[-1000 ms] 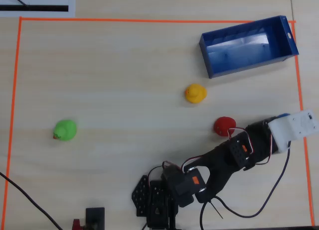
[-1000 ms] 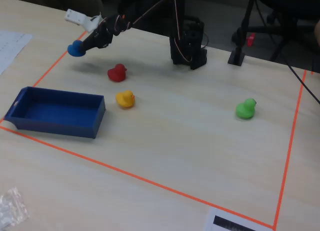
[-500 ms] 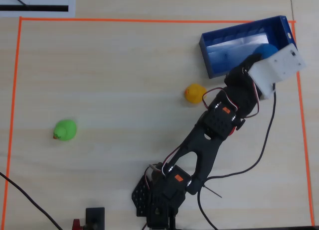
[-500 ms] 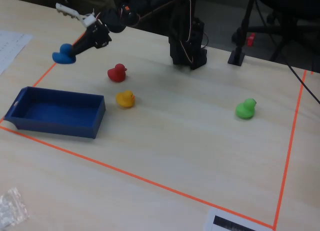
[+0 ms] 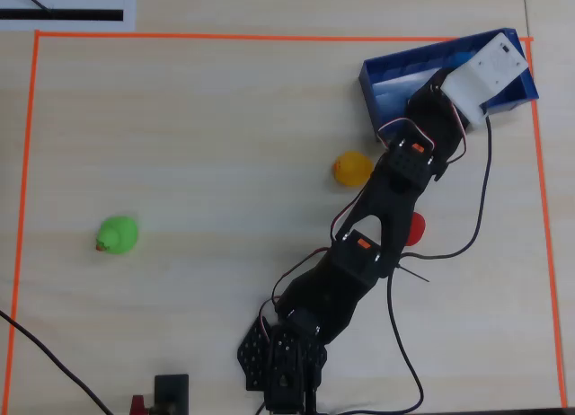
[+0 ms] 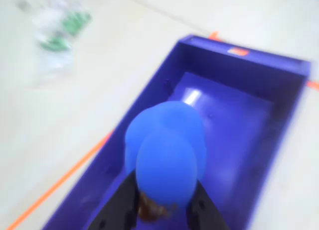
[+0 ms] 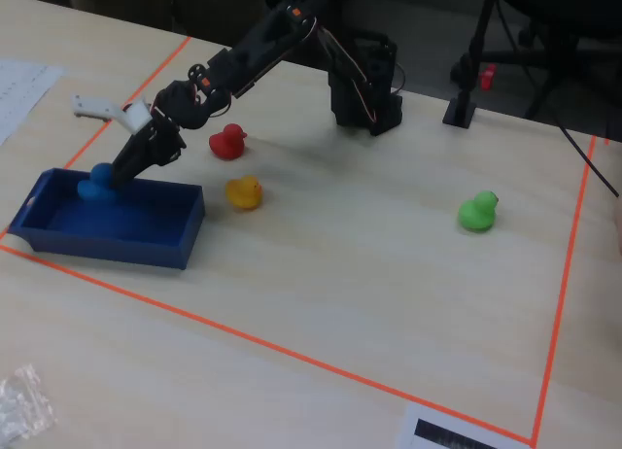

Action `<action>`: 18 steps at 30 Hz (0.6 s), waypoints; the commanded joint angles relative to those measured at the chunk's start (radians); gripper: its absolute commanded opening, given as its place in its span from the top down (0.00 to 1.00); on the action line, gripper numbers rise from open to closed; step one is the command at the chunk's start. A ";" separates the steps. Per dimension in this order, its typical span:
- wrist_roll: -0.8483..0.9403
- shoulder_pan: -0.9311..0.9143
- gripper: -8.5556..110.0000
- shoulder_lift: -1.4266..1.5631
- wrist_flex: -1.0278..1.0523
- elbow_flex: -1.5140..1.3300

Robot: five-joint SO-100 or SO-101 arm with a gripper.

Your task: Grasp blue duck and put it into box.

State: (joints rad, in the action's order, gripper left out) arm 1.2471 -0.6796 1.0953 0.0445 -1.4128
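The blue duck (image 6: 167, 150) is clamped between my gripper's (image 6: 164, 182) two black fingers (image 6: 124, 205) and hangs over the inside of the dark-blue box (image 6: 239, 60). In the fixed view the gripper (image 7: 112, 177) holds the duck (image 7: 95, 185) just above the far left part of the box (image 7: 146, 245), at about rim height. In the overhead view the box (image 5: 382, 78) lies at the top right. The white wrist camera mount (image 5: 485, 74) hides the gripper and most of the duck there.
A yellow duck (image 7: 243, 192) sits just right of the box, a red duck (image 7: 227, 141) lies behind it under the arm, and a green duck (image 7: 478, 211) is far off. Orange tape (image 7: 292, 352) borders the table area. A plastic bag (image 7: 19, 405) lies outside it.
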 commanded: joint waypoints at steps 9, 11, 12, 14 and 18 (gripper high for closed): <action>0.009 -0.032 0.68 0.184 0.029 -0.110; -0.020 -0.012 0.76 0.347 0.061 -0.249; -0.041 0.002 0.80 0.434 0.095 -0.314; -0.069 0.040 0.89 0.615 0.173 -0.456; -0.071 0.155 0.93 0.991 0.354 -0.772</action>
State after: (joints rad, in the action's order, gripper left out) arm 1.1796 -0.6121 1.6582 0.2592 -1.9190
